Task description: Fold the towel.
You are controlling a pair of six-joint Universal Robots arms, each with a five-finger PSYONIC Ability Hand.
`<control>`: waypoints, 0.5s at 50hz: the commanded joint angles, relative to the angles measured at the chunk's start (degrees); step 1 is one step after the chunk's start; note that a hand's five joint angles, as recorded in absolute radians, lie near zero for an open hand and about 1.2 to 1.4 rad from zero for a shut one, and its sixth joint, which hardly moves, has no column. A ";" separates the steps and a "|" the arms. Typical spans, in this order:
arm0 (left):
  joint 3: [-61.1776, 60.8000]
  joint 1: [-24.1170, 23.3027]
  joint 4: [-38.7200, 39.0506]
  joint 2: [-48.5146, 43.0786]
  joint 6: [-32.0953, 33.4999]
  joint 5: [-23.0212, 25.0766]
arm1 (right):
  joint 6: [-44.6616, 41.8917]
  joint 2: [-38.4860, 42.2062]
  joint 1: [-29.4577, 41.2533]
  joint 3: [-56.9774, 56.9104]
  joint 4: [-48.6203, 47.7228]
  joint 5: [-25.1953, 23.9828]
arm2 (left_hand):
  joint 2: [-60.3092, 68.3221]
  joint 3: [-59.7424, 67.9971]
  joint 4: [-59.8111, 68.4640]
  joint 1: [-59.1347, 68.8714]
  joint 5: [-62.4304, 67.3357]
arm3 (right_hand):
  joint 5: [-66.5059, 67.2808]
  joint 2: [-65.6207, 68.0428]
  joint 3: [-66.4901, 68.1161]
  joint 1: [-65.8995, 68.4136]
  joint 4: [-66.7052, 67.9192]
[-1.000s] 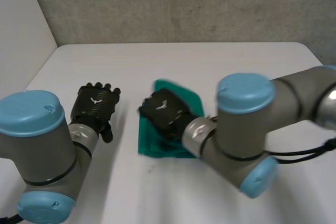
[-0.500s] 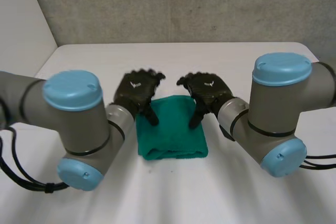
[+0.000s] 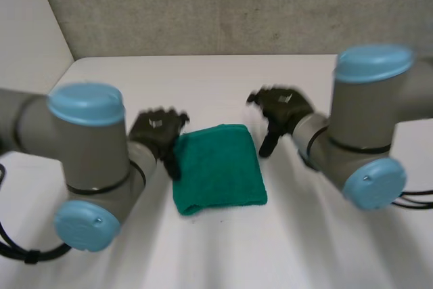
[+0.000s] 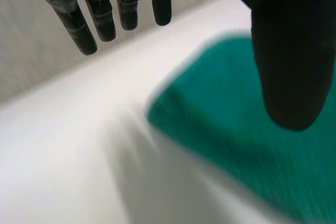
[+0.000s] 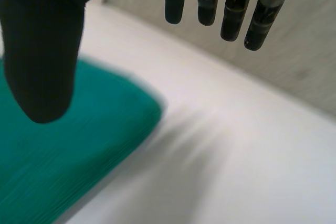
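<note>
A green towel [image 3: 218, 168], folded into a small thick rectangle, lies flat on the white table [image 3: 203, 79] between the arms. My left hand [image 3: 157, 131] hovers at the towel's left edge, fingers straight and holding nothing. In the left wrist view its fingers [image 4: 105, 9] hang over bare table and its thumb [image 4: 286, 51] over the towel [image 4: 247, 129]. My right hand [image 3: 283, 110] is just off the towel's far right corner, open and empty. The right wrist view has its thumb [image 5: 42, 51] above the towel [image 5: 63, 150] and its fingers [image 5: 231, 9] above the table.
A grey wall [image 3: 223, 8] rises behind the table's far edge, and a pale wall [image 3: 27, 38] stands at the left. White table surface lies open in front of the towel and to both sides of the arms.
Both hands have drawn back off the towel's far edge and moved outward to its sides. The right hand, earlier pressed on the towel, has lifted off and opened. The towel lies flat.
</note>
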 commanded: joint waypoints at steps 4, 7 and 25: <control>5.02 4.52 -2.27 16.79 -0.23 -0.01 | -0.20 -19.21 -6.58 3.42 -5.93 10.65 | -1.61 -1.79 -1.26 -1.56 -1.59 | -3.24 -2.82 -2.20 -1.03 -3.31; 6.61 7.26 -5.53 19.19 -0.76 1.21 | -0.63 -21.42 -9.13 3.07 -5.31 10.56 | -2.45 -2.63 -2.09 -2.39 -2.42 | -3.24 -2.82 -2.20 -1.03 -3.31; 6.53 14.48 -13.01 23.07 -7.96 10.45 | -2.57 -22.39 -11.86 3.16 -1.18 6.17 | -2.62 -2.80 -2.27 -2.57 -2.60 | -3.24 -2.82 -2.20 -1.03 -3.31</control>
